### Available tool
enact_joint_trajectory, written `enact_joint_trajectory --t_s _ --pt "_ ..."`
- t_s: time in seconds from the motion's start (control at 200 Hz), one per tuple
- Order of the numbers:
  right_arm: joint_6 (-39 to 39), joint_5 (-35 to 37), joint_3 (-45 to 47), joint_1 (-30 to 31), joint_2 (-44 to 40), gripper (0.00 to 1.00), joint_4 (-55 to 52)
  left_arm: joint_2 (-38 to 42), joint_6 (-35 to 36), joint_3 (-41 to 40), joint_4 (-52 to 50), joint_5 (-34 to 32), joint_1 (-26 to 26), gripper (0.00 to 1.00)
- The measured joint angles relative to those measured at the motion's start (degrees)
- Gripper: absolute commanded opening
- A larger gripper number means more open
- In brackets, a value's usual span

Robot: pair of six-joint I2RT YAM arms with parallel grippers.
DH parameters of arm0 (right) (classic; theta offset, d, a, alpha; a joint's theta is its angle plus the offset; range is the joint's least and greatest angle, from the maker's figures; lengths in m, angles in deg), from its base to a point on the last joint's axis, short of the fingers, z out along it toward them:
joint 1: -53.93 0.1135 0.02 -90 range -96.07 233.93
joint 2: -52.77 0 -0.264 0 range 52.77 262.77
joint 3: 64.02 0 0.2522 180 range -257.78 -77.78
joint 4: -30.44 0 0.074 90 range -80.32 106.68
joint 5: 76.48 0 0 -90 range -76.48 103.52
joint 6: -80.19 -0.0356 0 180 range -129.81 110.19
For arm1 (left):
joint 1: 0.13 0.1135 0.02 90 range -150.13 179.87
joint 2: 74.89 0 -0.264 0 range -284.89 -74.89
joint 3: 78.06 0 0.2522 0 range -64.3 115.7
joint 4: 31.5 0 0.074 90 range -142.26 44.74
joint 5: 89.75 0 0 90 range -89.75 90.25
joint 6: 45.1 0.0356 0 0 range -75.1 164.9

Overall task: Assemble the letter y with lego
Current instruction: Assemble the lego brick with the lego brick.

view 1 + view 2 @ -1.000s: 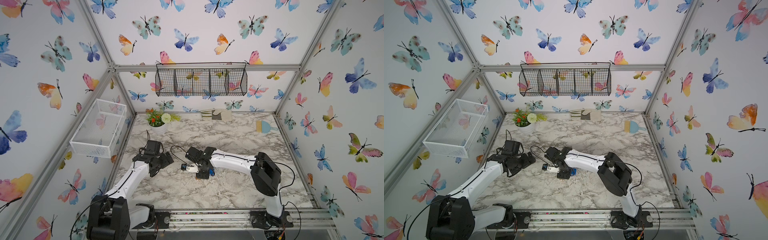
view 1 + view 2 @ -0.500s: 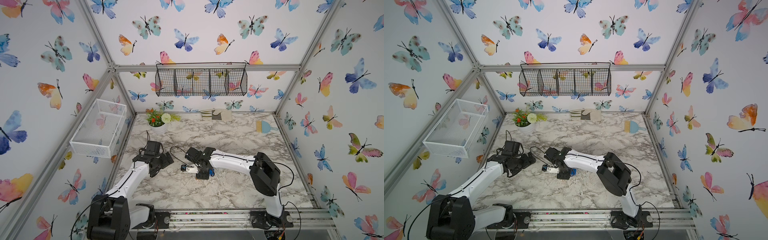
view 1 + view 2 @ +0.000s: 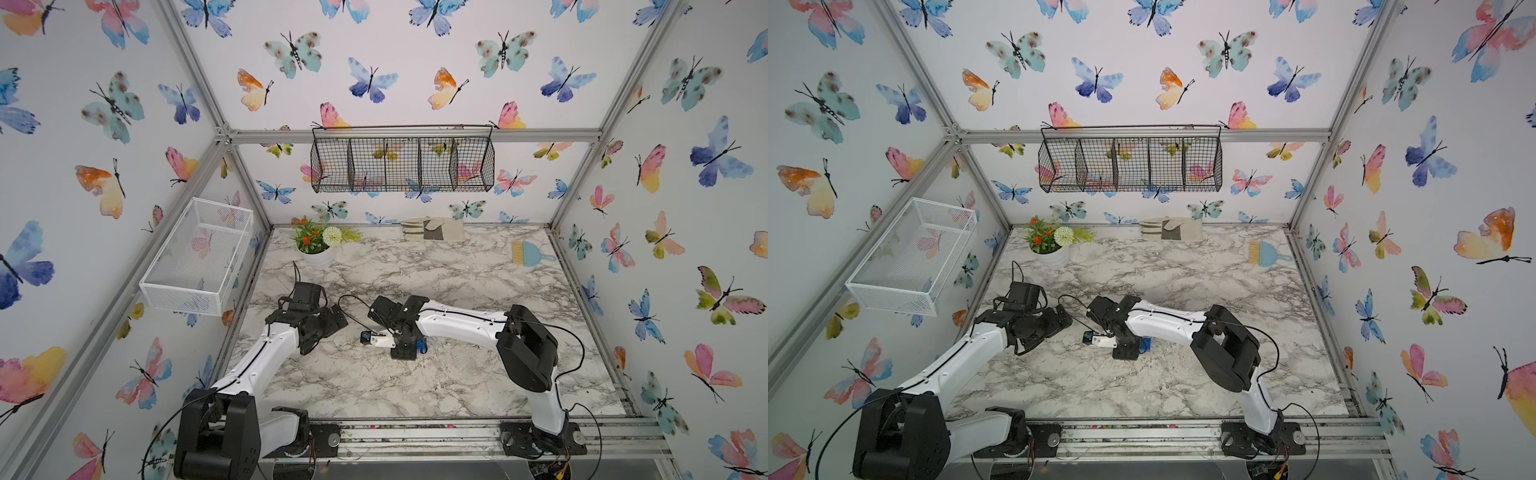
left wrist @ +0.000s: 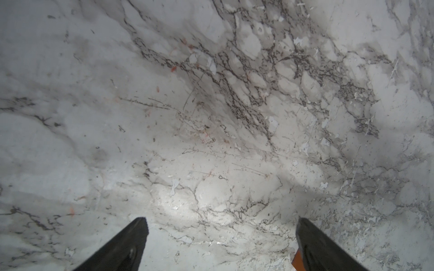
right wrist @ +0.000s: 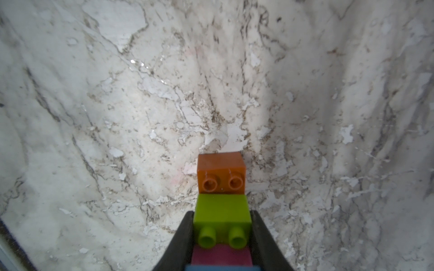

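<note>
Right wrist view: the lego [image 5: 220, 234] forms a joined stem, orange brick [image 5: 222, 173] outermost, then green brick [image 5: 222, 206], pink brick [image 5: 220, 257] and a blue edge [image 5: 222, 268]. The right claw [image 5: 222, 212] is clamped on the green brick's sides, probably to hold the stem rigid for adding pieces; the orange end projects past its fingertips toward the tabletop [image 5: 141, 93]. The left claw [image 4: 220, 223] gapes empty over bare tabletop, well apart.
</note>
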Motion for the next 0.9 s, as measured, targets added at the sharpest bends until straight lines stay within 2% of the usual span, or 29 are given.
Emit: enact_joint_trajectory --t_s 0.901 --pt "1.3 1.3 1.2 0.9 0.0 0.27 2.1 0.0 -0.2 -0.1 0.3 1.8 0.0 0.99"
